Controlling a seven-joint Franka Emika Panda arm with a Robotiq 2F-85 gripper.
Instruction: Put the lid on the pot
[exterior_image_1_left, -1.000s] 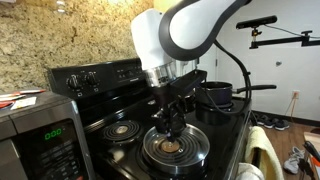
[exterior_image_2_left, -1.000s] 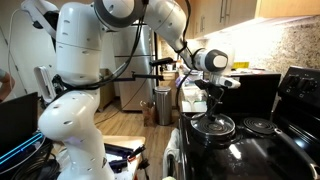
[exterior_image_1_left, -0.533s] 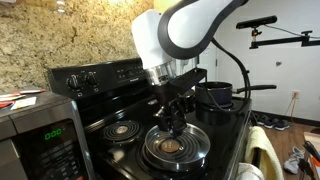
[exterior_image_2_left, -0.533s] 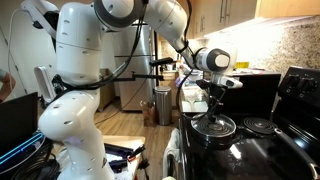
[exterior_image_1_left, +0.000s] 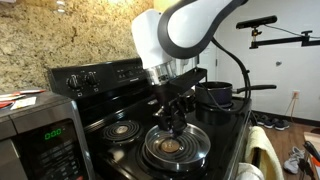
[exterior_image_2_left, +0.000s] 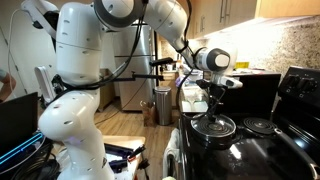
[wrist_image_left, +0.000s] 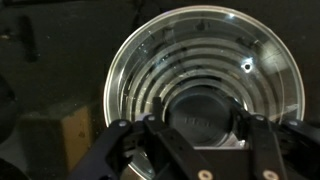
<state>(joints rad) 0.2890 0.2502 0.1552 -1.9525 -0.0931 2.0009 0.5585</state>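
Observation:
The lid (exterior_image_1_left: 178, 148), clear glass with a steel rim, lies over the front coil burner of the black stove. It also shows in an exterior view (exterior_image_2_left: 214, 127) and fills the wrist view (wrist_image_left: 205, 75). My gripper (exterior_image_1_left: 170, 124) reaches straight down onto its centre. In the wrist view my fingers (wrist_image_left: 200, 125) are open on both sides of the black knob (wrist_image_left: 200, 112). The pot (exterior_image_1_left: 218, 96), dark with straight sides, stands on the back burner behind my arm, apart from the lid.
A microwave (exterior_image_1_left: 40, 135) stands at the near left beside the stove. The stove's raised control panel (exterior_image_1_left: 95, 75) runs along the back. Another coil burner (exterior_image_1_left: 122, 130) lies next to the lid. A cardboard box (wrist_image_left: 60, 135) shows on the floor.
The lid has shifted very slightly under my gripper since a second ago. My arm has stayed in place.

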